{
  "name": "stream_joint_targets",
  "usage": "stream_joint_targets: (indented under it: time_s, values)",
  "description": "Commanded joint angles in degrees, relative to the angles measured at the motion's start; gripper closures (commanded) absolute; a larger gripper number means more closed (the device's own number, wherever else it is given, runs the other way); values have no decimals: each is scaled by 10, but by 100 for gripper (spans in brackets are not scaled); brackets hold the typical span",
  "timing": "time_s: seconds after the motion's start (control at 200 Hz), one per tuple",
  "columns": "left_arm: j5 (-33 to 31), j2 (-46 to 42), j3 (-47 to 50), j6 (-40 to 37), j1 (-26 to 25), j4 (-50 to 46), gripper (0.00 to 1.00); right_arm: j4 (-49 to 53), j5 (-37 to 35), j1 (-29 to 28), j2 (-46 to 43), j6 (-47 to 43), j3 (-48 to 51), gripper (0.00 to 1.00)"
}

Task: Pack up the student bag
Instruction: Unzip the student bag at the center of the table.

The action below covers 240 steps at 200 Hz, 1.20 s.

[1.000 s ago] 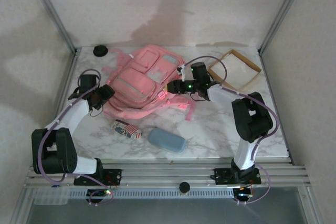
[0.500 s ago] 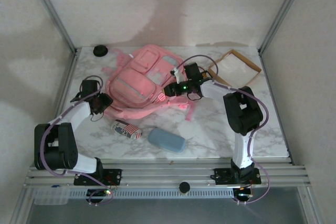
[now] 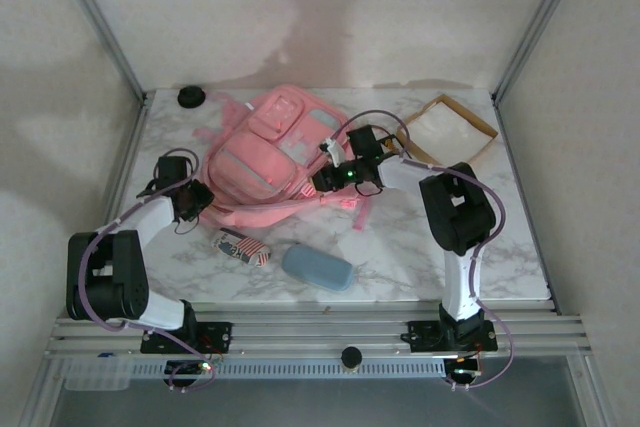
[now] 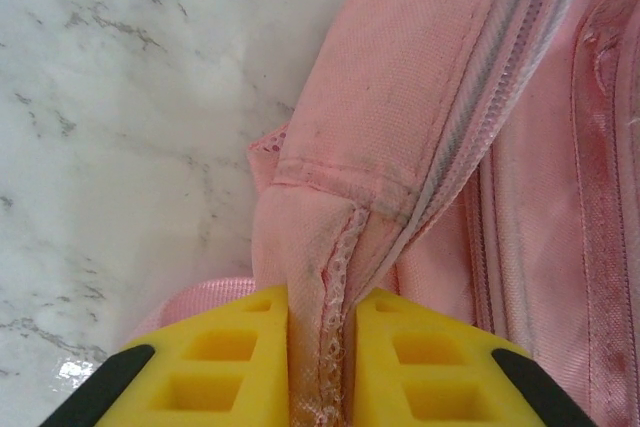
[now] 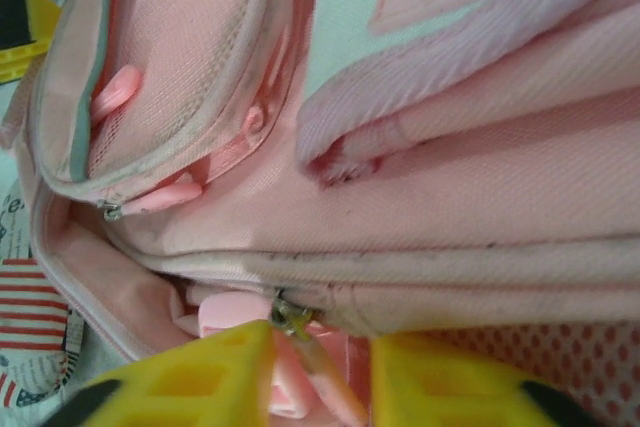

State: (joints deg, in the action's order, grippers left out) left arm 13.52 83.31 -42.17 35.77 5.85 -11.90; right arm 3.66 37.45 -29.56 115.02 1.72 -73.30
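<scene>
Pinching student bag (image 4: 400,97) seam, left tool (image 4: 320,299) sat near-closed; right tool (image 5: 320,344) straddled zip pull (image 5: 308,372), grip unclear; pull could slip.

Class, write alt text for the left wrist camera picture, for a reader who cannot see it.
Close up, the left gripper pinches a fold of pink, mesh-edged fabric on the student bag between its two yellow fingers. A pale zip runs diagonally up the bag on the right, and the white marbled table shows on the left.
</scene>
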Motion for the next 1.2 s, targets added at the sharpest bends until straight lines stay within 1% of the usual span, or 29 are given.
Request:
stream_joint_targets:
  time_s: [0.0, 0.08, 0.15, 0.21, 0.371, 0.436, 0.616, 0.726, 0.821, 0.876, 0.961, 1.026, 1.061, 1.197]
  values:
    - [-5, 18, 16, 2, 5, -6, 83, 24, 23, -12, -5, -8, 22, 75]
    - [-3, 18, 18, 4, 5, -6, 84, 28, 22, -11, -1, -11, 20, 74]
    - [0, 18, 19, 5, 5, -2, 84, 18, 19, -12, 1, -10, 22, 79]
    - [0, 18, 18, 8, 5, -2, 85, 18, 22, -12, 3, -9, 20, 79]
    - [11, 15, 19, 16, 5, 7, 89, 3, 21, -10, -25, 10, 13, 96]
    - [21, 16, 20, 23, 5, 12, 91, 2, 9, -11, -34, 13, 12, 100]
    - [33, 3, 23, 43, 3, 27, 95, 22, 8, -11, -44, 19, -1, 100]
    - [32, -11, 30, 56, 1, 38, 100, 44, -21, -10, -66, 36, -21, 100]
    - [38, -23, 47, 75, -3, 60, 100, 83, -44, -9, -68, 40, -55, 100]
    - [46, -27, 54, 83, -4, 71, 100, 98, -44, -8, -72, 43, -69, 100]
    - [39, -30, 56, 89, -5, 72, 100, 99, -41, -8, -82, 56, -77, 100]
    - [42, -36, 61, 100, -9, 78, 100, 133, -53, -18, -81, 42, -95, 100]
    - [43, -44, 67, 110, -12, 87, 100, 147, -64, -23, -81, 39, -101, 100]
    - [55, -73, 100, 165, -33, 135, 100, 164, -61, -29, -86, 38, -104, 100]
